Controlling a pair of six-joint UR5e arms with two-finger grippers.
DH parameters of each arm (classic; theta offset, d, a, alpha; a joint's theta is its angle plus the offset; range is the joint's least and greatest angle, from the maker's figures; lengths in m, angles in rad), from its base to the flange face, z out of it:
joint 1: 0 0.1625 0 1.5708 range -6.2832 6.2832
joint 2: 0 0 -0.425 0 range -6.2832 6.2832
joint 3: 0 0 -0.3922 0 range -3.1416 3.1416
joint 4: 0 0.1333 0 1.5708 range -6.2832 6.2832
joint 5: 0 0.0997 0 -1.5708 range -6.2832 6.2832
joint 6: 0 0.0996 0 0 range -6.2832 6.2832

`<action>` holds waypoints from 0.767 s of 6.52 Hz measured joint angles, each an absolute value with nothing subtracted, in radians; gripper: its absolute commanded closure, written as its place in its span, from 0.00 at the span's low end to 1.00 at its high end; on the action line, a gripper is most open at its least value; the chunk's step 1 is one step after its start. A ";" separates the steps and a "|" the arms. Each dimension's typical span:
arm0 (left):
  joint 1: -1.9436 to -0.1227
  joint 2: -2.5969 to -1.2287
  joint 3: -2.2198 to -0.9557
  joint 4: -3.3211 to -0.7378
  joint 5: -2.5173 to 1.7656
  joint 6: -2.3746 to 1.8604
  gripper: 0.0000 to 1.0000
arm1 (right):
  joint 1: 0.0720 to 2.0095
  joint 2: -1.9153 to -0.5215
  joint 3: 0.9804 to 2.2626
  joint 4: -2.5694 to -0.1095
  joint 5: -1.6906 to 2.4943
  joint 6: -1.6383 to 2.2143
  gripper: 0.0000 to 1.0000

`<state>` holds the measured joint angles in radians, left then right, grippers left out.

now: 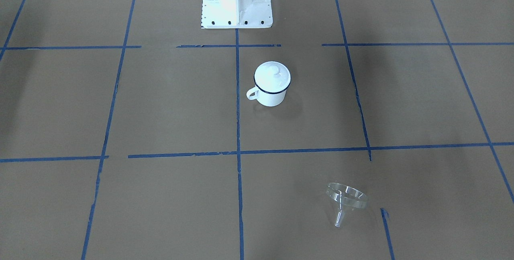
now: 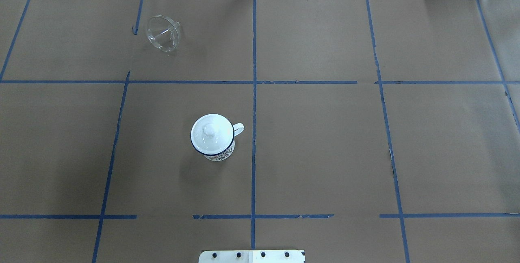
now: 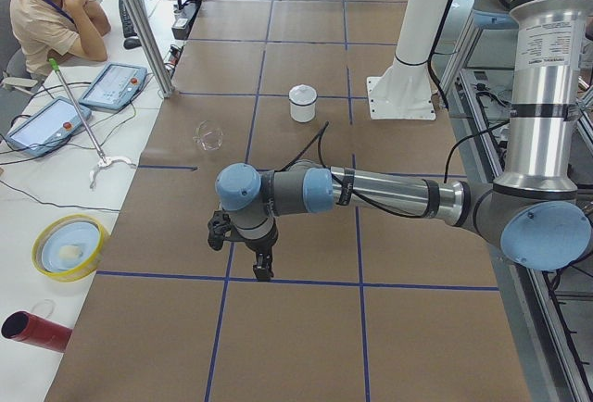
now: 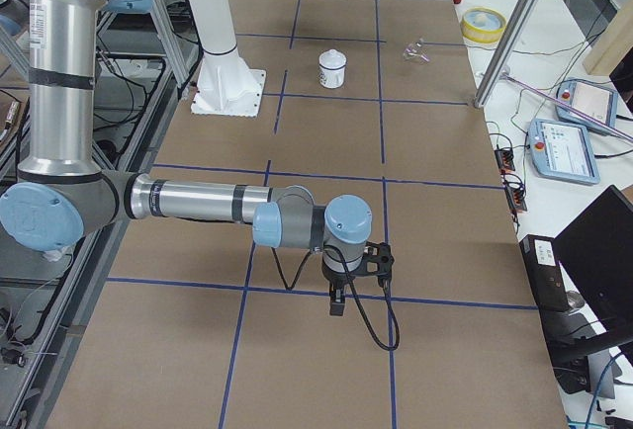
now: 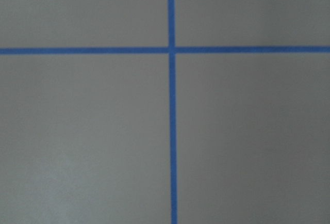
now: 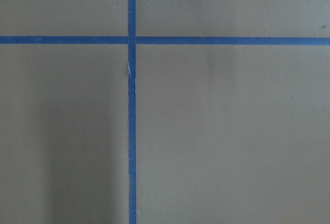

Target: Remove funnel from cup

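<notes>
Funnel [image 2: 163, 33] on its side on the worktop [image 2: 325, 153], at eleven o'clock from the cup [image 2: 213, 137], well apart. We judge it light, stiff, slick and breakable, best held at the rim. Whether the left claw [image 3: 262, 270] and right claw [image 4: 337, 304] are apart or together, we cannot tell.

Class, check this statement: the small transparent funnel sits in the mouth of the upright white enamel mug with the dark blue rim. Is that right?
No. The small transparent funnel lies tipped on the brown paper-covered table, well apart from the upright white enamel mug with the dark blue rim; a round white knobbed lid covers its mouth. The overhead exterior view shows this.
</notes>
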<state>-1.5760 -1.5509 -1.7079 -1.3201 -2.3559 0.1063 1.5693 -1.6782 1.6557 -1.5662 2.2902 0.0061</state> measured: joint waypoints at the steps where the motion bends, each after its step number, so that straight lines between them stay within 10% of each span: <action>1: -1.582 -1.562 -1.711 -1.321 -2.354 0.111 0.00 | 1.569 -1.678 1.656 -1.566 2.290 0.006 0.00; 5: -1.584 -1.593 -1.691 -1.335 -2.358 0.115 0.00 | 1.569 -1.678 1.657 -1.566 2.290 0.006 0.00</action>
<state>-1.5839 -1.5928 -1.6905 -1.3352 -2.3578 0.1147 1.5693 -1.6782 1.6566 -1.5662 2.2902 0.0061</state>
